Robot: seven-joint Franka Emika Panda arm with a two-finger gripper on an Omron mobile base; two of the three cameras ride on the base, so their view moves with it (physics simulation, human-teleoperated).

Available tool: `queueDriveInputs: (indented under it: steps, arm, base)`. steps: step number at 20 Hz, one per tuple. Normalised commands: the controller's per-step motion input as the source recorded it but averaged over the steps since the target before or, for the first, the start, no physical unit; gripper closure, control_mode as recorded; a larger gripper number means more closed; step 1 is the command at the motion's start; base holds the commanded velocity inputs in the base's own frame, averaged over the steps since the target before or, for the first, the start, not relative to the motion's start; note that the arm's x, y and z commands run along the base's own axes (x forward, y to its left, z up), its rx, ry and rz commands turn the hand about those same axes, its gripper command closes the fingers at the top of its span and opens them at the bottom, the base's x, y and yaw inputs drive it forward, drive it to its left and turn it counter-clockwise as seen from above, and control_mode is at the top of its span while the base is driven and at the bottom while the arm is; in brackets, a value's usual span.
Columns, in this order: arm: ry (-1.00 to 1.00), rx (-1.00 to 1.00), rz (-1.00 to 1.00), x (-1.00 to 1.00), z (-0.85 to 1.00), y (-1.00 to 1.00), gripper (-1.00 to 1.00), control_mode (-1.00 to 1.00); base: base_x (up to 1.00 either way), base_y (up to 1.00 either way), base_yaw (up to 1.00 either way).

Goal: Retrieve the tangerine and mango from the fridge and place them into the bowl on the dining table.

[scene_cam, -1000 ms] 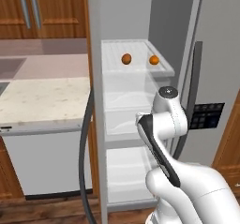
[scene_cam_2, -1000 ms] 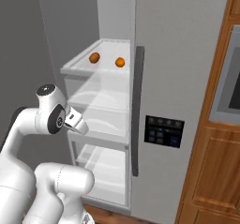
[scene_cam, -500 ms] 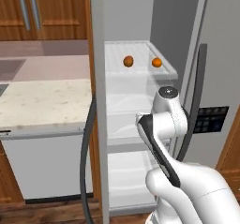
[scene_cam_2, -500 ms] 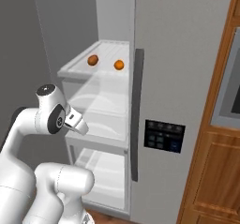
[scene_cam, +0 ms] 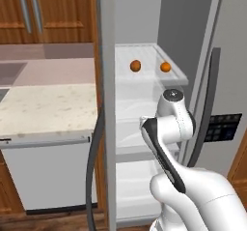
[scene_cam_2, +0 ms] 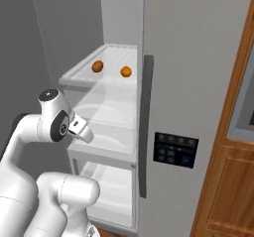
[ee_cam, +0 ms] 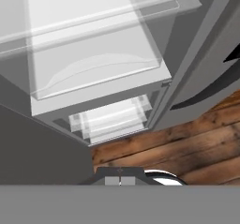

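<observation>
Fridge (scene_cam: pixel 159 27) stands open in the left base view; two orange fruits, left fruit (scene_cam: pixel 135 65) and right fruit (scene_cam: pixel 165 66), rest apart on the upper shelf (scene_cam: pixel 181 74). Right base view: same left fruit (scene_cam_2: pixel 97 66) and right fruit (scene_cam_2: pixel 126 71), arm folded below them. Hand view: pincer (ee_cam: pixel 120 181) fully closed, empty, aimed past drawers at the wooden floor (ee_cam: pixel 187 138). Fruit likely light, round, prone to rolling; grip across the widest part
</observation>
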Motion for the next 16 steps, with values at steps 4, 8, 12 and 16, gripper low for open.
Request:
queueDriveInputs:
  steps: [4,8,12,16]
  arm:
    - [0.00,0.00,0.00,0.00,0.00,0.00,1.00,1.00]
    - [0.00,0.00,0.00,0.00,0.00,0.00,1.00,1.00]
    - [0.00,0.00,0.00,0.00,0.00,0.00,1.00,1.00]
    - [0.00,0.00,0.00,0.00,0.00,0.00,1.00,1.00]
  base:
    - [0.30,0.24,-0.01]
    - [0.29,0.21,-0.05]
    - [0.34,0.13,-0.10]
    - [0.37,0.10,-0.10]
